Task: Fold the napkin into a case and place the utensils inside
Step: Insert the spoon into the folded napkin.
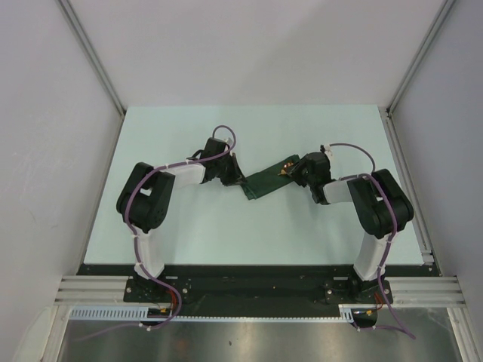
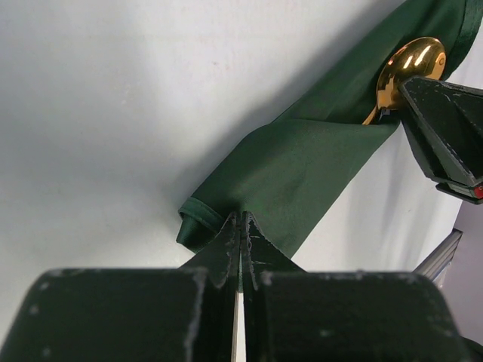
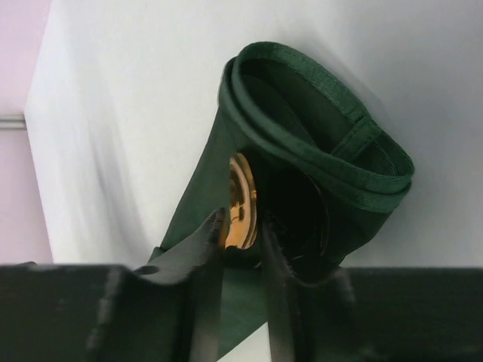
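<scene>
The dark green napkin is folded into a narrow case (image 1: 264,183) lying slantwise mid-table. My left gripper (image 1: 243,181) is shut on its near left end; in the left wrist view the jaws (image 2: 241,219) pinch the cloth (image 2: 302,166) by a rolled hem. My right gripper (image 1: 290,172) is at the case's far right, open end. In the right wrist view it (image 3: 241,222) is opening around the gold spoon (image 3: 241,200), whose bowl stands at the mouth of the case (image 3: 324,128). A glossy black shape (image 3: 309,219) inside the mouth looks like the black spoon. The gold bowl also shows in the left wrist view (image 2: 411,64).
The pale table (image 1: 189,226) is bounded by white walls left, right and behind, with metal rails (image 1: 407,173) along the right edge. Both arm bases stand at the near edge. A finger of the right gripper (image 2: 445,128) shows in the left wrist view.
</scene>
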